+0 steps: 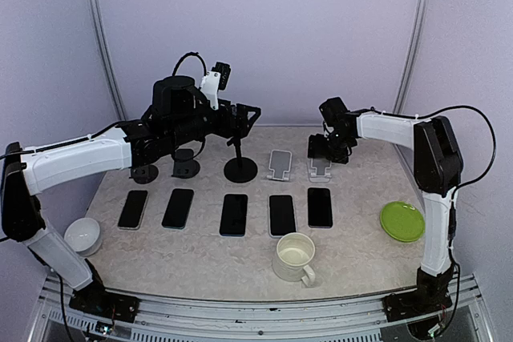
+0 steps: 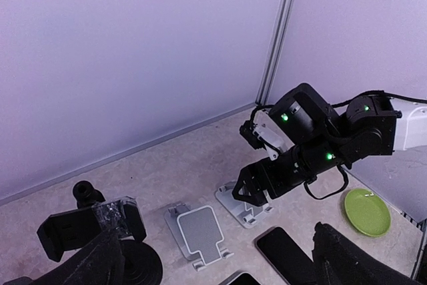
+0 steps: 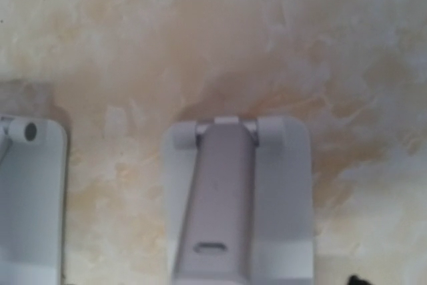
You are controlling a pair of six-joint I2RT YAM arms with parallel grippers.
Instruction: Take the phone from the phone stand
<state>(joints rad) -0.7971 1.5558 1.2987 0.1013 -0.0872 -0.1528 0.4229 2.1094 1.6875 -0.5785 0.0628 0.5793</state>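
Note:
Several dark phones lie flat in a row on the table, among them the rightmost phone. Two grey phone stands stand behind them with nothing on them. My right gripper hangs low over the right grey stand with its jaws spread. Its fingers stay out of its own wrist view. My left gripper is open, raised above the black stands, holding nothing.
Three black stands stand at the back left. A cream mug sits near the front, a green plate at the right, a white bowl at the left edge.

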